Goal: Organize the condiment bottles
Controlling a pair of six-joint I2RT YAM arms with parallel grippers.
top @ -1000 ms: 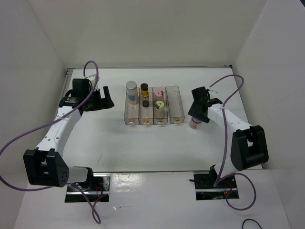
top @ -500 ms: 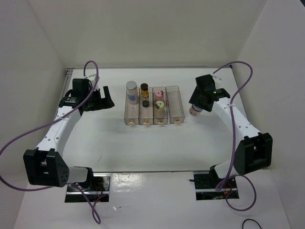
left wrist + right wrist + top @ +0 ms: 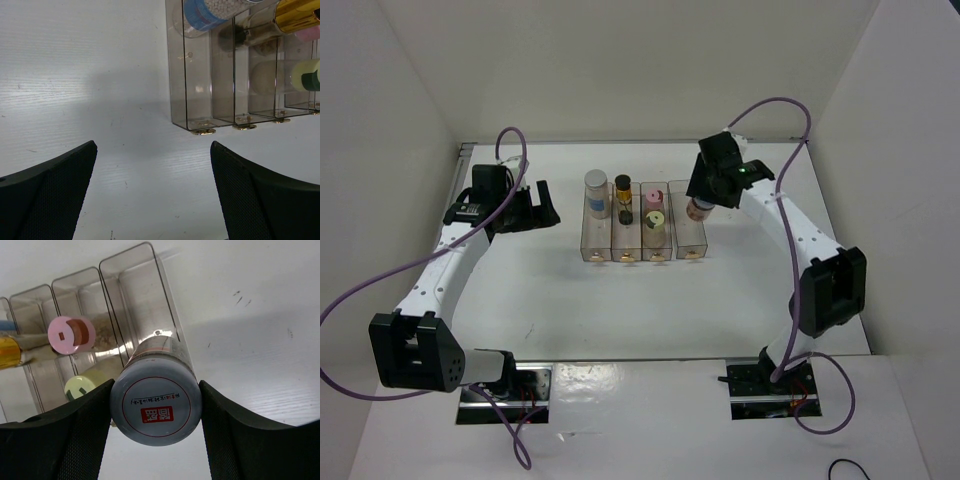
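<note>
My right gripper (image 3: pixel 703 203) is shut on the white/red-lidded shaker (image 3: pixel 155 402), holding it in the air above the rightmost, empty compartment of the clear rack (image 3: pixel 691 238). The silver-capped blue-label shaker (image 3: pixel 596 192) stands in the left compartment, the dark gold-band shaker (image 3: pixel 623 196) in the second, the pink-capped (image 3: pixel 654 197) and yellow-green-capped (image 3: pixel 654 221) shakers in the third. They also show in the right wrist view: pink cap (image 3: pixel 71 334), yellow-green cap (image 3: pixel 82 388). My left gripper (image 3: pixel 542 208) is open and empty, left of the rack (image 3: pixel 200 100).
White enclosure walls stand on the left, back and right of the white table (image 3: pixel 550 300). Purple cables loop over both arms. The rack's gold feet (image 3: pixel 205 131) face the near side.
My right gripper has lifted the white/red-lidded shaker from the table right of the rack and carried it left and back, over the rightmost compartment. The left arm has not moved.
</note>
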